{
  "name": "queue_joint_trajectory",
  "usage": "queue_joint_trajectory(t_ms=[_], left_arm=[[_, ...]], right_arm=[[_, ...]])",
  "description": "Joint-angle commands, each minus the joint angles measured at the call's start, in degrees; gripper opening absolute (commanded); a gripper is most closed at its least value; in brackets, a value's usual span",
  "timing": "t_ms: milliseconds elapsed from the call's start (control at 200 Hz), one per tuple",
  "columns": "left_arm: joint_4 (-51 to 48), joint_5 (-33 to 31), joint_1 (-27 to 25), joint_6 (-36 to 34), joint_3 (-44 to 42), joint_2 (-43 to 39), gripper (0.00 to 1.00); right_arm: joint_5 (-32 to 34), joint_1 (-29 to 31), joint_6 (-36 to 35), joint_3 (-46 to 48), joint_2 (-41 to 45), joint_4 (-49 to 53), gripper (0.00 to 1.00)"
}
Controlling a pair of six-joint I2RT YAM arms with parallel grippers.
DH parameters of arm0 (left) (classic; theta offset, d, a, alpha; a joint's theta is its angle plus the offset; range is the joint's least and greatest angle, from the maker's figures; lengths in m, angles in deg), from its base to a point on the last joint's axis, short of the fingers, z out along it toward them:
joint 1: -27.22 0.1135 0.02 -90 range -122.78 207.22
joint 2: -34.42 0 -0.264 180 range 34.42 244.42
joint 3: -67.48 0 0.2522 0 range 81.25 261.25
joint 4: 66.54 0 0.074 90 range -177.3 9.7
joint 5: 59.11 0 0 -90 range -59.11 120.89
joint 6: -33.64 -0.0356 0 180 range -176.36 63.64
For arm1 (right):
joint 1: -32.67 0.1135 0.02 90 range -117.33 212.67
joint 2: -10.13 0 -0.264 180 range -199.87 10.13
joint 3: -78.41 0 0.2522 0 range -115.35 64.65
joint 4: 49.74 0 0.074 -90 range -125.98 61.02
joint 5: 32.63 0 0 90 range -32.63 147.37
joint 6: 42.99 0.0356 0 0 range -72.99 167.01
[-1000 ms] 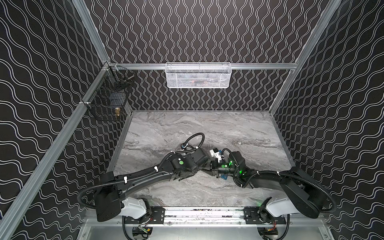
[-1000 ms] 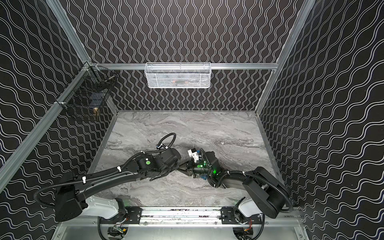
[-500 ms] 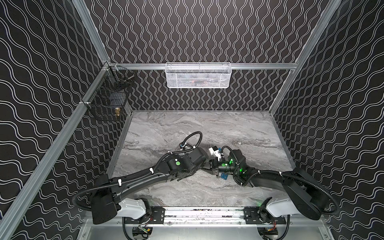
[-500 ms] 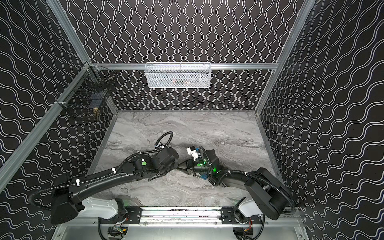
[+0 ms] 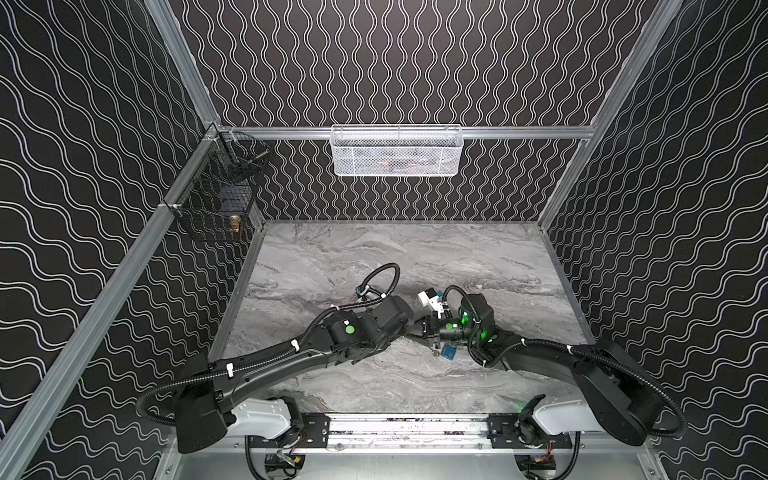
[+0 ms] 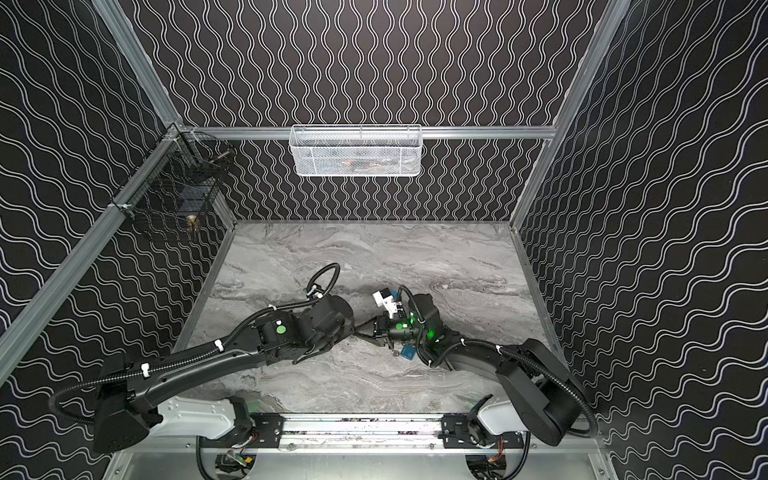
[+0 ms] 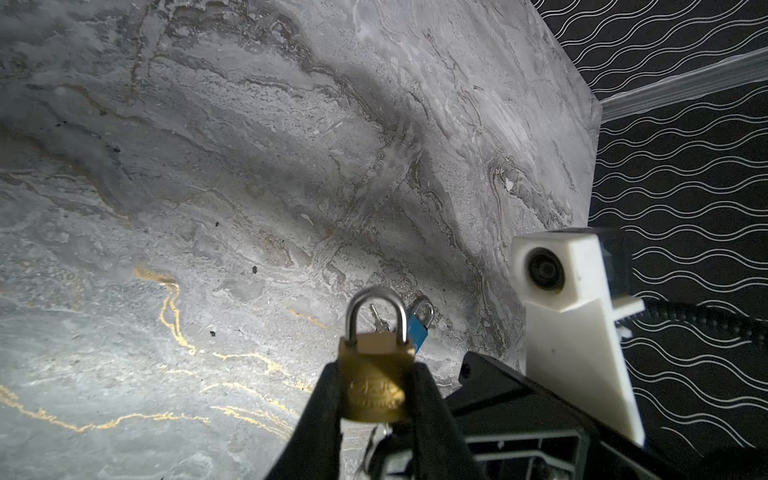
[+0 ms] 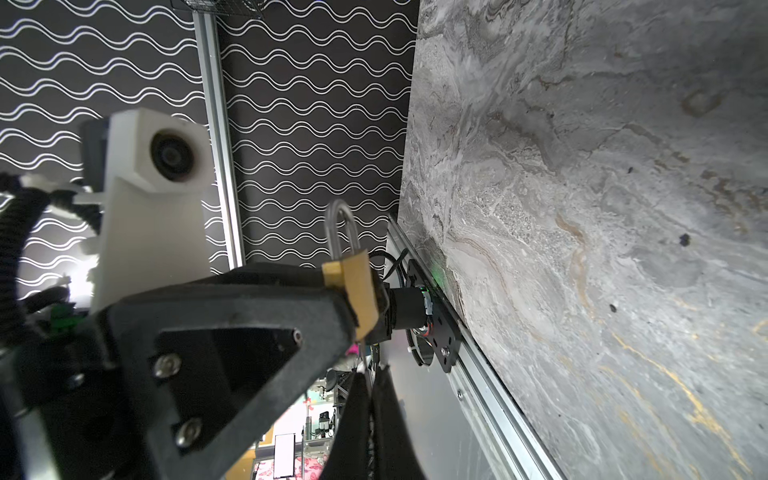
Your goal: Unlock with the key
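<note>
A: Start at the left claw (image 7: pixel 375 368). What has it got?

B: A brass padlock (image 7: pixel 374 386), pinched by the two narrow sides of its body. The jaws stand only as far apart as that body is wide. The shackle (image 7: pixel 376 291) points away from the wrist, with both legs seated in the body.

A: And the right claw (image 8: pixel 371 374)?

B: Its fingers are pressed together, with the tips just beneath the underside of the padlock. A thin strip of bright metal runs from the tips up to the lock. I cannot tell whether that strip is a key.

A: So where is the key?

B: In the left wrist view a small key (image 7: pixel 377 320) shows through the shackle, beside a blue padlock with a metal shackle. In a top view the blue padlock (image 5: pixel 448 353) sits just beside the right claw, on the side of the front edge. I cannot tell whether it lies on the counter or hangs.

A: Where does all this sit on the counter (image 5: pixel 457 257)?

B: The claws meet about midway between its left and right edges, nearer the front edge than the back.

A: Farther out?

B: A white mesh basket (image 5: pixel 395 151) hangs on the back wall's rail. A black wire basket (image 5: pixel 216 203) hangs on the left wall by the back left corner. Both are well apart from the arms.
</note>
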Motion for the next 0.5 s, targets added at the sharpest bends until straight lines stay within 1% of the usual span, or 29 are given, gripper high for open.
queue_joint_trajectory(t_ms=[0,155,340,395,496], left_arm=[[-6.47,1.23,-0.18,3.19,-0.73,-0.45,0.00],[-6.40,0.75,-0.19,4.06,0.78,0.54,0.00],[-5.37,0.01,-0.23,8.16,-0.12,0.08,0.00],[-3.71,-0.31,-0.18,8.78,-0.88,-0.37,0.00],[-0.42,-0.64,-0.19,8.14,-1.79,-0.54,0.00]], right_arm=[[0.80,-0.24,-2.23,-1.30,1.60,-4.20,0.00],[0.84,0.02,-3.83,-1.87,2.92,-0.76,0.00],[1.39,0.24,-3.40,-1.10,4.29,1.66,0.00],[1.96,0.76,-2.28,-1.01,4.21,1.06,0.00],[2.23,1.89,1.78,-0.83,3.07,-4.48,0.00]])
